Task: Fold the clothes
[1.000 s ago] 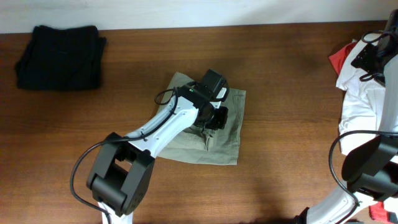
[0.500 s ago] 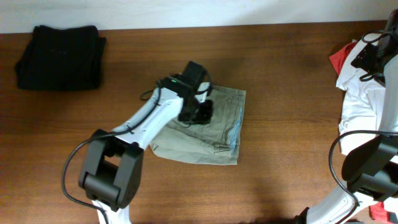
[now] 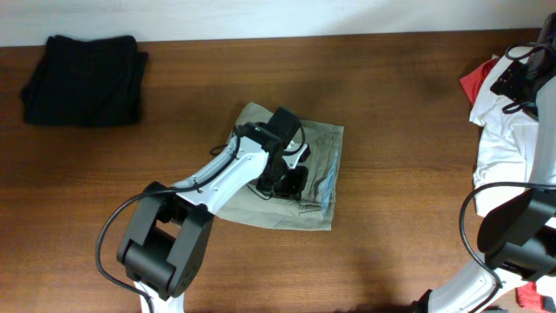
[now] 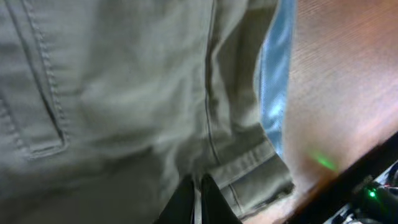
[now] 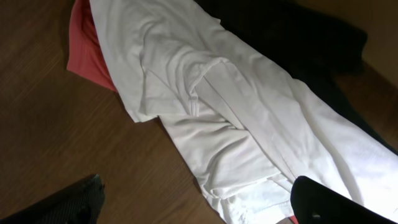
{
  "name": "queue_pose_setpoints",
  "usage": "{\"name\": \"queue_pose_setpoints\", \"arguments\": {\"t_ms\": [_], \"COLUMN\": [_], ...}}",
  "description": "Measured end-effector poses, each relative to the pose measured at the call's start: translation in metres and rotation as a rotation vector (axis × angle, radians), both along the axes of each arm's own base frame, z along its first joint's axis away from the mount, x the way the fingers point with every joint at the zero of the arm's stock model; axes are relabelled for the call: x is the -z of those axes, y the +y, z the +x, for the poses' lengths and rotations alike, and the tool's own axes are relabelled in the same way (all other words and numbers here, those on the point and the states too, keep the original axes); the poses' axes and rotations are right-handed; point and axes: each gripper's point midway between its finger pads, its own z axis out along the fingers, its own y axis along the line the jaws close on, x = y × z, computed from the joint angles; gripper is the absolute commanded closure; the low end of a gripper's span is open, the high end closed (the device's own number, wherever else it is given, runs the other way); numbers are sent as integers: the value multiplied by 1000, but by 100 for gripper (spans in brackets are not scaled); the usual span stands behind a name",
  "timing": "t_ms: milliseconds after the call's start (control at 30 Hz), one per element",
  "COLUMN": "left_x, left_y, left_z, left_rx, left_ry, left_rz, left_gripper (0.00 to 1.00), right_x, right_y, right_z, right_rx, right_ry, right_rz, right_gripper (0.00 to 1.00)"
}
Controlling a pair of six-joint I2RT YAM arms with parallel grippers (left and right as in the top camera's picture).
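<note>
The khaki shorts [image 3: 323, 193] lie folded into a rough square at the table's middle; the left wrist view shows their seams, waistband [image 4: 261, 174] and a pale blue lining edge. My left gripper [image 3: 292, 180] is shut, its fingertips [image 4: 198, 200] together and low on the khaki fabric. A pile of white [image 3: 514, 148], red [image 3: 474, 83] and black garments lies at the far right. My right gripper [image 5: 199, 208] is open and empty above the white garment [image 5: 236, 118], with red cloth [image 5: 84, 43] under it.
A folded black garment [image 3: 83, 78] sits at the back left corner. Bare brown wood [image 3: 408, 130] lies between the shorts and the right-hand pile. The table's back edge meets a white wall.
My left gripper went from the shorts' middle to their back-left part, then returned toward the front right. The shorts lie flatter. The right arm has not moved.
</note>
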Motion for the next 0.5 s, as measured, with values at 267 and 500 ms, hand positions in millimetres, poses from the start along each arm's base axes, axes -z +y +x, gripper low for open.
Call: {"name": "queue_pose_setpoints", "arguments": {"t_ms": [267, 500], "left_x": [31, 3], "left_y": [-19, -35], "left_z": [-37, -16], "left_rx": [-69, -43], "left_ry": [106, 44], "left_rz": [-47, -89], "left_gripper": [98, 91], "right_x": [0, 0], "right_y": [0, 0], "right_z": [0, 0], "right_rx": [0, 0], "right_ry": [1, 0], "right_rz": [0, 0], "right_gripper": [1, 1]}}
